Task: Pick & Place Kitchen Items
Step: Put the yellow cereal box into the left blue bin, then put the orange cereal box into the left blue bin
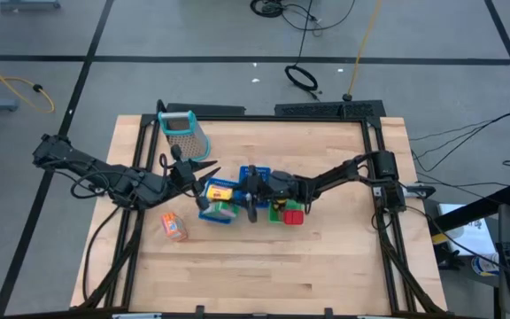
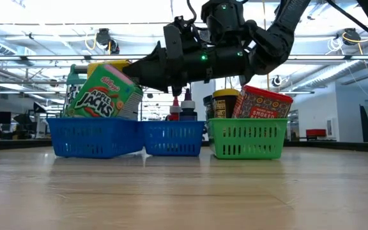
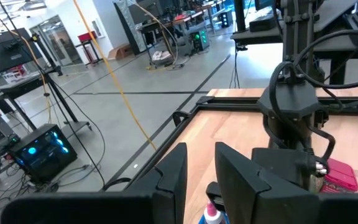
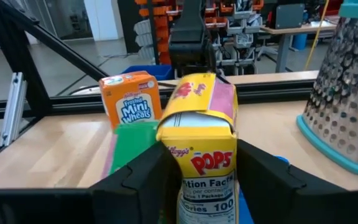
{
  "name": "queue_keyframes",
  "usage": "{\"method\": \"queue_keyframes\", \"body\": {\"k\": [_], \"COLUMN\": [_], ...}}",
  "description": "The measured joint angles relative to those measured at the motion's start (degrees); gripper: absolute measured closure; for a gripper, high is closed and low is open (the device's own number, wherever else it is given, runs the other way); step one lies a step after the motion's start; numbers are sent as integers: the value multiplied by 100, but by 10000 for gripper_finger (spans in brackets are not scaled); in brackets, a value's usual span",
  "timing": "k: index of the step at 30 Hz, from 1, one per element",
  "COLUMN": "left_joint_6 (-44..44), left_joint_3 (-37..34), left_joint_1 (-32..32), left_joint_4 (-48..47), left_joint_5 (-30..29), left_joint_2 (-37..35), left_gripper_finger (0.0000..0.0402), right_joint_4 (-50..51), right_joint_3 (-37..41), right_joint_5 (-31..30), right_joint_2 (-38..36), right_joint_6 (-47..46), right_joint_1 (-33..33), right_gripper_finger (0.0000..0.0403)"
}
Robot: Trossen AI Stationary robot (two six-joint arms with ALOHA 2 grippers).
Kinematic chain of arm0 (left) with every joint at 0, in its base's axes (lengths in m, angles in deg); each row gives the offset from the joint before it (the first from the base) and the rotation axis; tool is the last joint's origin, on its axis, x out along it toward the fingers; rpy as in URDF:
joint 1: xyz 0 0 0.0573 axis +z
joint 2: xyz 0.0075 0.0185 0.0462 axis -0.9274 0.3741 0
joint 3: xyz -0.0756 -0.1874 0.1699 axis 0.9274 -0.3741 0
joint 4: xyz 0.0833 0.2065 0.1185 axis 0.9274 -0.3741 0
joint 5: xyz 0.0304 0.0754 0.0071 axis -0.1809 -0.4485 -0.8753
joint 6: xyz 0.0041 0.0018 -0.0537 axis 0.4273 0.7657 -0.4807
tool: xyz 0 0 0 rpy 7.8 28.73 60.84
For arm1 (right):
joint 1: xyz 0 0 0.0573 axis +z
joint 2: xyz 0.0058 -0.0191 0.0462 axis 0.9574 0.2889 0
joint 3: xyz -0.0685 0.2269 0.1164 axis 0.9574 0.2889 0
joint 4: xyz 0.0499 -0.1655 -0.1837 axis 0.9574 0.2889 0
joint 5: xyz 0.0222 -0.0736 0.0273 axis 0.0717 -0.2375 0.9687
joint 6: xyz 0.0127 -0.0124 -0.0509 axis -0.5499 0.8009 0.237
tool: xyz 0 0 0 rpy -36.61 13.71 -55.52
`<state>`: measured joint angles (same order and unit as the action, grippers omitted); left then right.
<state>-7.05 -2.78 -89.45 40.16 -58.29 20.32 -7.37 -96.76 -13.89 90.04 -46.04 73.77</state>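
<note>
1. Toward 9 o'clock on the counter [image 1: 326, 257], the orange Mini Wheats box [image 1: 174, 227] lies alone.
2. Just beside it, the left claw [image 1: 204, 170] hovers spread, empty, over the blue baskets [image 2: 94, 137].
3. At centre, the right claw [image 4: 197, 171] clamps the yellow Pops box [image 4: 205, 155].
4. At 3 o'clock, the green basket [image 2: 246, 138] holds a red smoked-spice tin [image 2: 263, 102].
</note>
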Motion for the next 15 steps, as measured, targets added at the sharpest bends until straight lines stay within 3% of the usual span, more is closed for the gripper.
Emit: {"method": "queue_keyframes", "body": {"k": [15], "left_joint_6": [56], "left_joint_3": [0], "left_joint_1": [1], "left_joint_4": [4], "left_joint_5": [-4], "left_joint_2": [0], "left_gripper_finger": [316], "right_joint_4": [-530], "right_joint_3": [-7], "right_joint_5": [-16], "right_joint_2": [-11], "right_joint_6": [1], "right_joint_1": [19], "right_gripper_finger": [197]}}
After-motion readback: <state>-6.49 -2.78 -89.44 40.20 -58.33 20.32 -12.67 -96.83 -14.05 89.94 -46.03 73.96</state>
